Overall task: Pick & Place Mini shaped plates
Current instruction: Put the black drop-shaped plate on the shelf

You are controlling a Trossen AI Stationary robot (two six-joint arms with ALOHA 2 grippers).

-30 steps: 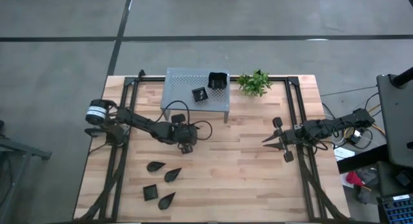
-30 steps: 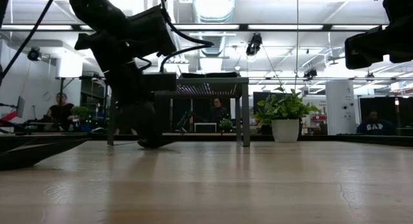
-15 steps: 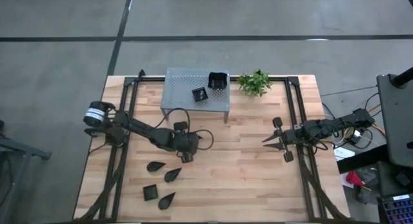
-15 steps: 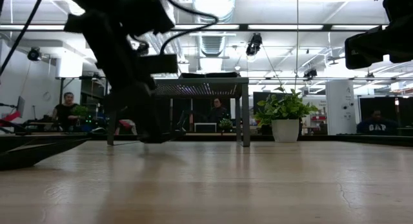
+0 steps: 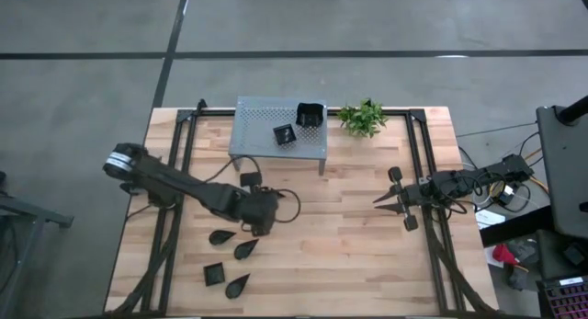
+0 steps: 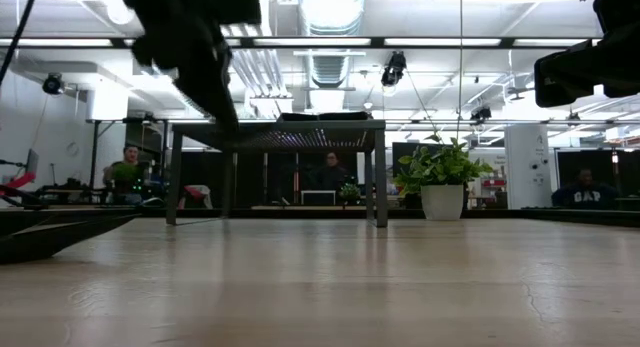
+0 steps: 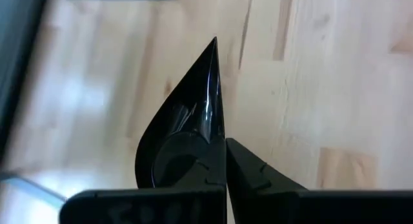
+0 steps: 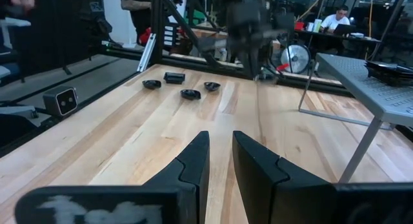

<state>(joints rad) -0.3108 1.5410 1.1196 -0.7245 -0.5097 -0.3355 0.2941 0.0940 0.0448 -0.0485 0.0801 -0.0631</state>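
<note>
We see four mini plates [image 5: 230,257] at the near left, our left gripper [image 5: 260,226] just beyond, pinched tight on a leaf-shaped plate [image 7: 187,127], our right gripper [image 5: 390,199] waiting partly parted, empty, two plates [image 5: 299,124] on the far shelf [image 5: 257,126]

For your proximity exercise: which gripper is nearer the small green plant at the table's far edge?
Right. The right gripper waits just in front of the plant; the left gripper, holding a leaf-shaped plate, is farther off.

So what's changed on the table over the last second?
The left gripper swung from beside the grey perforated shelf toward the loose black dishes, jaws shut on a glossy black leaf-shaped dish. The right gripper, shelf dishes and four table dishes stayed put.
</note>
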